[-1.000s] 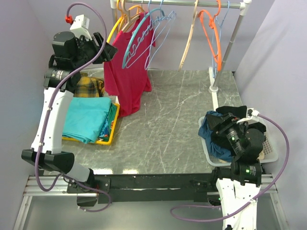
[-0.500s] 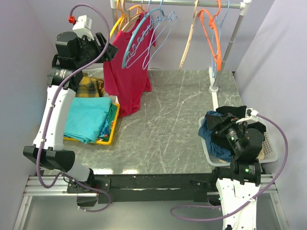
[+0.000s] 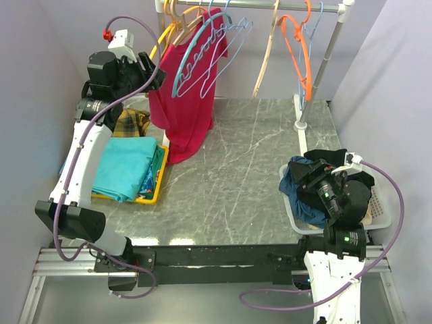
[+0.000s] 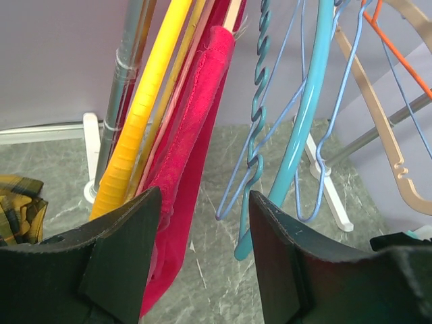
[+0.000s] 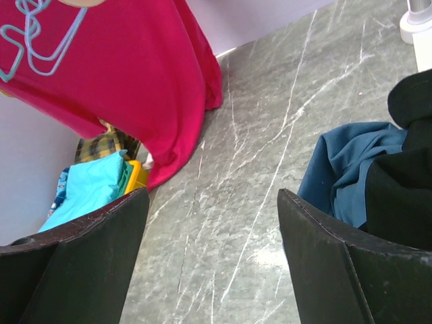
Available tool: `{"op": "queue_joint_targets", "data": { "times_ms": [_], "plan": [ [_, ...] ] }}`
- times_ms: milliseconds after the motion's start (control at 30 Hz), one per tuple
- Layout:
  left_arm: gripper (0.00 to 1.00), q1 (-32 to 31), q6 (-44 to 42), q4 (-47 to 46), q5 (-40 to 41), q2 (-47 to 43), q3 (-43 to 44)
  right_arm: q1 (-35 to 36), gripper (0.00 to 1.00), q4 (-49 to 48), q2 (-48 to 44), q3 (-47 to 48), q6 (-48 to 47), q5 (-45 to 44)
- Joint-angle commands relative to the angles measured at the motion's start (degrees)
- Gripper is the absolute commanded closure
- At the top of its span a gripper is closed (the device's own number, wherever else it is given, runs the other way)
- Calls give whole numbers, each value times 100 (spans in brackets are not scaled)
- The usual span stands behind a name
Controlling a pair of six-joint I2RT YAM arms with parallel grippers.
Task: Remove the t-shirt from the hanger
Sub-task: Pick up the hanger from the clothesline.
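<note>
Close by, the right tool (image 5: 212, 199) sits wide open and empty. Farther back, the left tool (image 4: 204, 202) has moved down and in. Its half-open jaws now sit around the edge of the red t-shirt (image 3: 182, 101). It hangs on its hanger (image 3: 189, 11), ready to be pulled.

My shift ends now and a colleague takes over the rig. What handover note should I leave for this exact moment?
Left gripper: open, raised at the shoulder edge of the red t-shirt; fabric beside one finger, not clamped.
Right gripper: open, empty, low by the basket of dark clothes.
T-shirt: hanging on its hanger on the rail.
Done: approach only.
Left: grip the shirt and pull it off the hanger.
</note>
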State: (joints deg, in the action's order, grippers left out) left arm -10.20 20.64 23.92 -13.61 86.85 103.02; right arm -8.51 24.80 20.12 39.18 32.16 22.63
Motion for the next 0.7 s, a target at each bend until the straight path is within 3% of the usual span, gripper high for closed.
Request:
{"op": "queue_joint_targets", "data": {
  "times_ms": [0,267,433,533,667],
  "plan": [
    [40,18,-69,-379,-19,-334,-45,-19,16,-265,53,-60,45,119],
    [41,18,-218,-1003,314,-976,-318,-19,16,-274,89,-86,114,171],
    [41,18,-298,-986,323,-933,-344,-27,16,-353,80,-51,203,233],
    [44,18,-237,-968,271,-801,-379,-19,16,-300,62,-24,176,207],
    [57,18,-87,-995,-1,-599,-406,-19,16,-291,71,-42,185,136]
  ]
}}
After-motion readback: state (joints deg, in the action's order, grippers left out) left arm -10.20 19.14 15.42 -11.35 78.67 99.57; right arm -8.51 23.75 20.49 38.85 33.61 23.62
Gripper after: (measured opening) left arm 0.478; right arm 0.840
